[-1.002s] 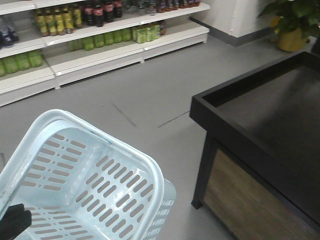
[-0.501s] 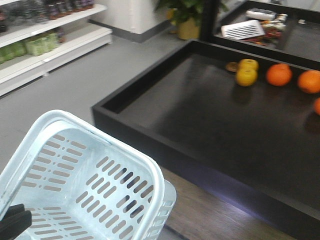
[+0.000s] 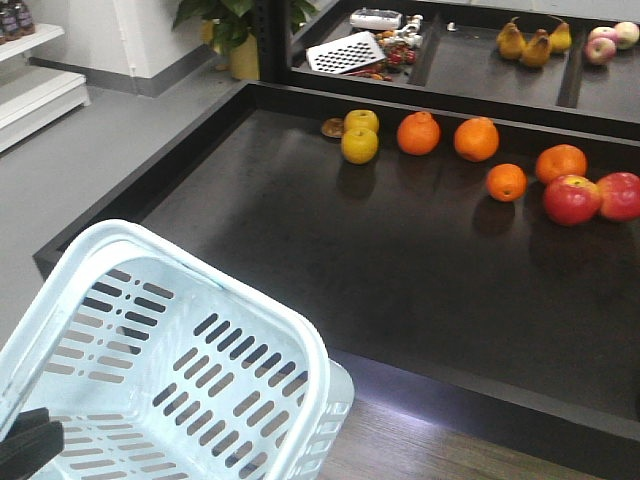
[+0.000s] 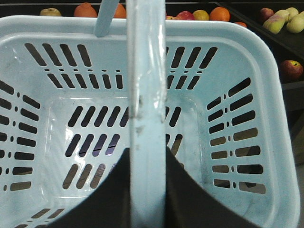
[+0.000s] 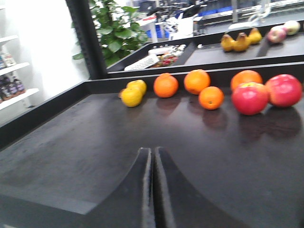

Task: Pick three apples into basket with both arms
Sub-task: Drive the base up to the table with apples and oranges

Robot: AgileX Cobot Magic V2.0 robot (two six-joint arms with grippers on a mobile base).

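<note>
Left wrist-mounted view: the left gripper (image 4: 147,152) clamped the handle (image 4: 145,71) of the basket (image 4: 266,95), which hung tilted at the near left corner of a black display table (image 3: 140,190), long side across the frame. The right gripper (image 5: 153,154), fingers pressed together and empty, hovered over the tabletop. Oranges (image 5: 166,85) and pinkish-red apples (image 5: 250,98) lay beyond, with grey shop floor (image 3: 80,170) to the left.

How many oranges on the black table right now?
At least 5 oranges: two side by side right of the yellow fruit, a smaller one nearer, one beside the red apples, more to the right of those apples. More may sit off-frame.
</note>
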